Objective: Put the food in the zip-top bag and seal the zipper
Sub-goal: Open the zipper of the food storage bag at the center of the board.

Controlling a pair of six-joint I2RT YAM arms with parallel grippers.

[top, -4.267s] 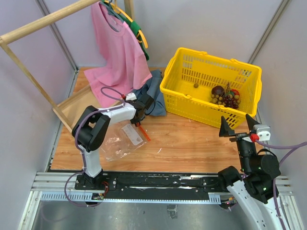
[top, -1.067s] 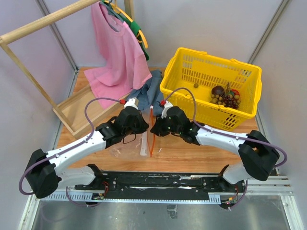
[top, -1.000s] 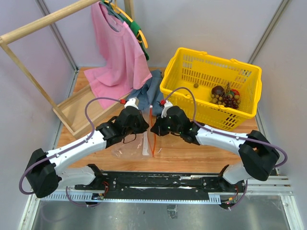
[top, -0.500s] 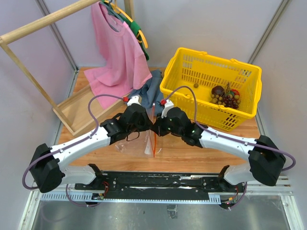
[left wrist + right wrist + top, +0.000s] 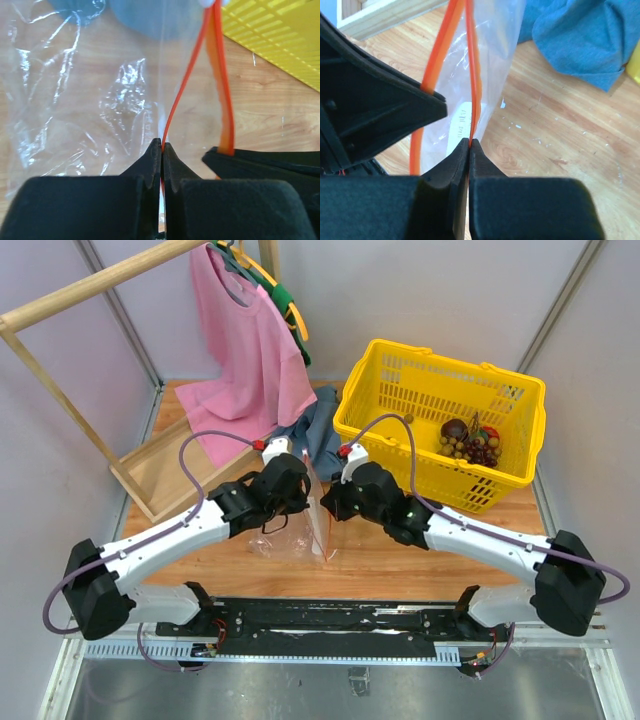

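Left black gripper (image 5: 162, 146) is closed on one side of the thin red-orange zipper strip (image 5: 181, 95) of the crinkly clear plastic bag (image 5: 75, 100). The right black gripper (image 5: 470, 142) pinches the other side.

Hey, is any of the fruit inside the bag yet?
No, the fruit lies in the yellow basket, and the clear bag shows nothing inside.

yellow basket (image 5: 450, 480) close beside right pincer (image 5: 326, 511)
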